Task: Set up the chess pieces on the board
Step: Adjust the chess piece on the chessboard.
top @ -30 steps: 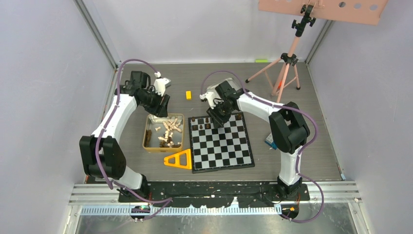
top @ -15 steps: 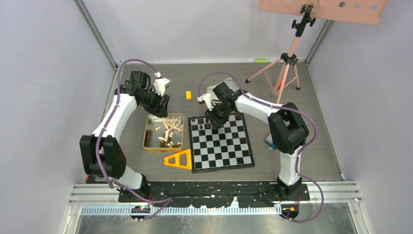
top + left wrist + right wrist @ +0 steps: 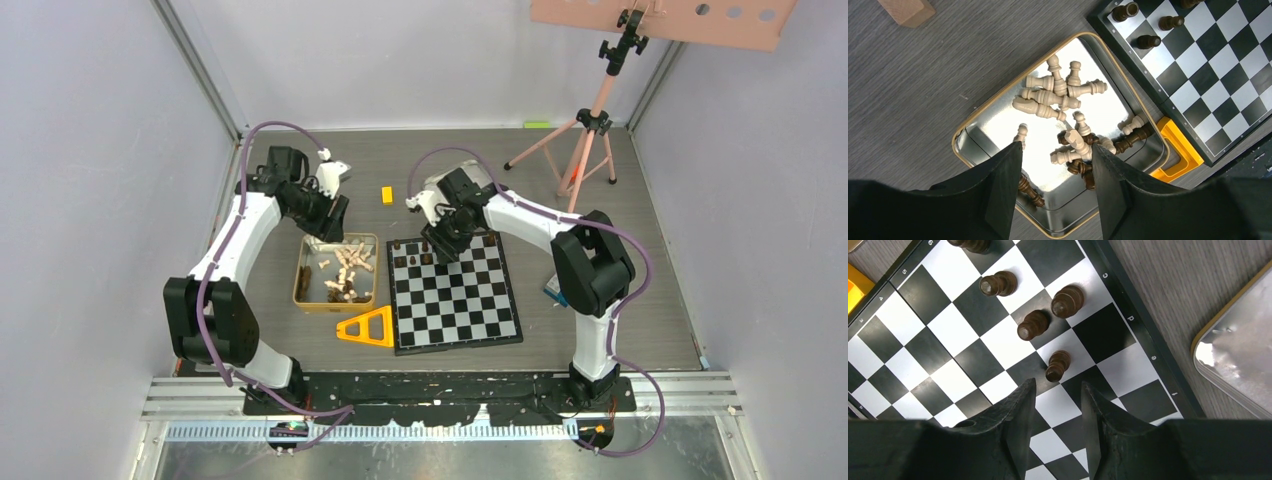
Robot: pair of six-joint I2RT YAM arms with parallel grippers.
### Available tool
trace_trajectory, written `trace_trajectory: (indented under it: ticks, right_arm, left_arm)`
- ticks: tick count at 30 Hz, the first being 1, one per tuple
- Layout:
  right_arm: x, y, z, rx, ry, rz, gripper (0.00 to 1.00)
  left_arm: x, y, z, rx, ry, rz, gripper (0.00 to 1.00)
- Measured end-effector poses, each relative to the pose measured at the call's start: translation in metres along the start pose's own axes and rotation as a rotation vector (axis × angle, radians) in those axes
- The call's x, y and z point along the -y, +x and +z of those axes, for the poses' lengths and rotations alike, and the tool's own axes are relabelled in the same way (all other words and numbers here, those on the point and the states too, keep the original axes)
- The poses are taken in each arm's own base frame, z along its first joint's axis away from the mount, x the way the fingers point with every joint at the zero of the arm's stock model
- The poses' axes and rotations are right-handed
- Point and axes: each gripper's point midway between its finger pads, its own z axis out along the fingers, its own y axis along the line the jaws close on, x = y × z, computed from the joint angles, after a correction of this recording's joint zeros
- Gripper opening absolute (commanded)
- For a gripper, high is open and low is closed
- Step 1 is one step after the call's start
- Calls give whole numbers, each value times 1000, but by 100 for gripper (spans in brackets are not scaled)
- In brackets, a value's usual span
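The board (image 3: 462, 300) lies at centre right, and several dark chess pieces (image 3: 1058, 365) stand at its far left corner. My right gripper (image 3: 1058, 384) hovers open over the board (image 3: 948, 355), with nothing between its fingers. The nearest dark piece stands just beyond its tips. In the top view my right gripper (image 3: 440, 244) is at the board's far edge. Pale and dark chess pieces (image 3: 1053, 97) lie jumbled in a gold-rimmed tin (image 3: 955, 142). My left gripper (image 3: 1057, 147) hangs open above that tin (image 3: 303, 278), empty.
A yellow triangle frame (image 3: 368, 328) lies between the tin and the board's near corner. A yellow block (image 3: 387, 194) sits behind the board. A wooden block (image 3: 908, 10) is beyond the tin, a silver tin lid (image 3: 1238, 365) beside the board, and a tripod (image 3: 590, 130) at back right.
My right gripper's jaws have widened and the wrist has shifted slightly left above the board's far edge. The left arm has barely moved.
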Motion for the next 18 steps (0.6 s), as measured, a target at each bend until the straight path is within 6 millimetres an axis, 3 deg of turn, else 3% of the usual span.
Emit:
trace_trajectory:
  ticks: [3,7,14,18]
  right_arm:
    - [1,-2,-5,8,11,-1,45]
    - [-1,-13,-25,51,28,-3,45]
    - [2,-33,-82,174,80,2,45]
    - [13,-28,-111,230,112,49,45]
  left_arm:
    - [0,4,-1,-16,1,12,55]
    - [0,14,-1,-54,1,31,54]
    - [7,41,6,-126,34,20,53]
    - [9,54,10,-158,40,16,51]
